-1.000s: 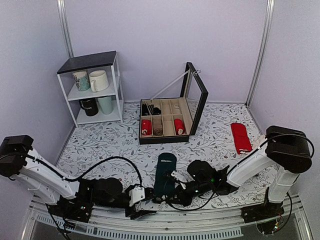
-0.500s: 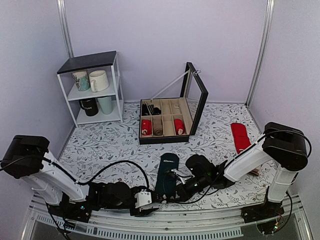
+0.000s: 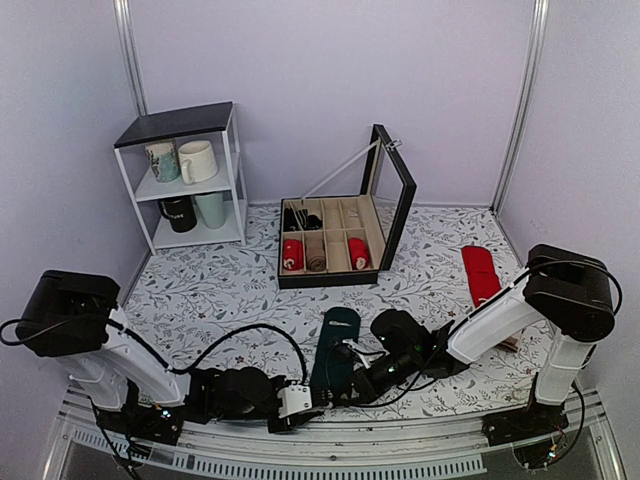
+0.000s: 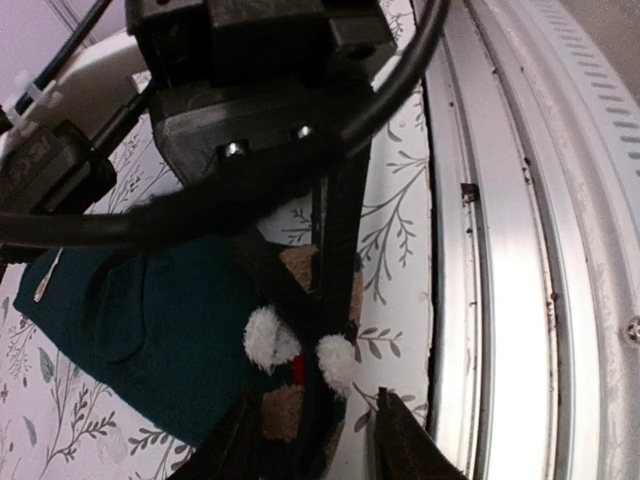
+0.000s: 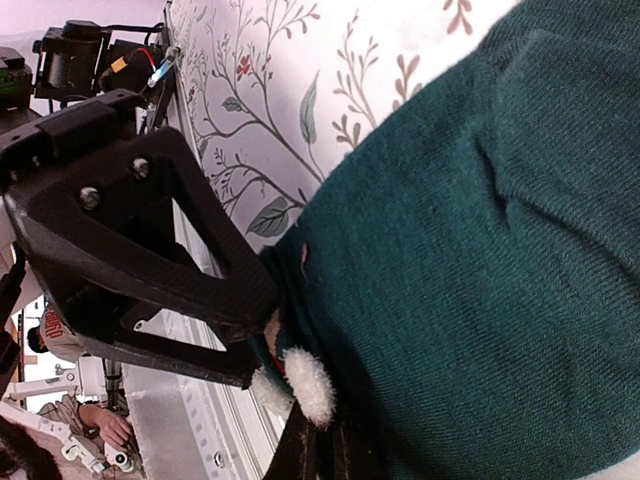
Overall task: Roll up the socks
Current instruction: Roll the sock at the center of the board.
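The dark teal-green socks (image 3: 335, 345) lie as a long flat strip on the floral table, near end toward the arms. That end has white pom-poms and a brown patch. In the left wrist view the socks (image 4: 140, 320) fill the lower left. My left gripper (image 3: 305, 398) is open, its jaws (image 4: 315, 445) on either side of the near end. My right gripper (image 3: 352, 385) is shut on the same end of the socks (image 5: 500, 250), its fingers (image 5: 320, 455) pressed together over the fabric edge. The two grippers nearly touch.
An open black compartment box (image 3: 330, 280) with rolled socks stands at mid-back. Red socks (image 3: 482, 275) lie at the right. A white shelf with mugs (image 3: 185, 180) stands back left. The metal table rail (image 4: 520, 250) runs right beside the sock end.
My left arm has come down a little and its gripper is still at the socks' near end. The right gripper has barely moved, and the strip lies much as before.
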Controlling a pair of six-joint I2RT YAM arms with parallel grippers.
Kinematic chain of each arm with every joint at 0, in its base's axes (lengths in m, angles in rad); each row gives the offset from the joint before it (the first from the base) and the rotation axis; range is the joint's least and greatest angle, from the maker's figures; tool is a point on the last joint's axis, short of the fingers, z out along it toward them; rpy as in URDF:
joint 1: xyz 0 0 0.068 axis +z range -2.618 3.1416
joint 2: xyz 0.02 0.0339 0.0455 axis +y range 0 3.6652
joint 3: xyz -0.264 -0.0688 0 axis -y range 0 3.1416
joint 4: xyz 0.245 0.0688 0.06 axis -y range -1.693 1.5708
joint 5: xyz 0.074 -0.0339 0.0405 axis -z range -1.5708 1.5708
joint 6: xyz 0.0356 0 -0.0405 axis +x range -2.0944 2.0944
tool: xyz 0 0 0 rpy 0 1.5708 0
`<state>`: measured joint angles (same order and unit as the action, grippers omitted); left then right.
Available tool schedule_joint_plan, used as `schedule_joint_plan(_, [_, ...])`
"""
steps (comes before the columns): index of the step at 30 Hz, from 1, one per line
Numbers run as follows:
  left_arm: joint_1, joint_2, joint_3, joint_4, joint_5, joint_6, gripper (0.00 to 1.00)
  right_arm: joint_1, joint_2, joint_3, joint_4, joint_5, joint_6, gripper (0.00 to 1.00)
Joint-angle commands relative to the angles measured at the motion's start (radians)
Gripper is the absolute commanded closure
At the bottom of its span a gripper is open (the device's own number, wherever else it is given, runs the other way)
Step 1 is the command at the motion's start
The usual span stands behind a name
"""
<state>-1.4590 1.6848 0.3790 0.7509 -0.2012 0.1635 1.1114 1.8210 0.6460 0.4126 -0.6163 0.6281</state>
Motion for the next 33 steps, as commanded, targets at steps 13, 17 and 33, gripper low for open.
schedule_joint_plan(13, [0.005, 0.043, -0.013, 0.038, 0.049, -0.102, 0.95, 0.006, 0.042, -0.036, -0.114, -0.015, 0.002, 1.00])
schedule_joint_plan(17, [0.012, 0.040, -0.015, 0.014, 0.064, -0.144, 1.00, 0.007, 0.048, -0.028, -0.112, -0.030, 0.000, 0.99])
schedule_joint_plan(33, [0.127, -0.005, 0.007, -0.134, 0.357, -0.471, 1.00, 0.014, -0.251, -0.125, 0.029, 0.208, -0.176, 0.62])
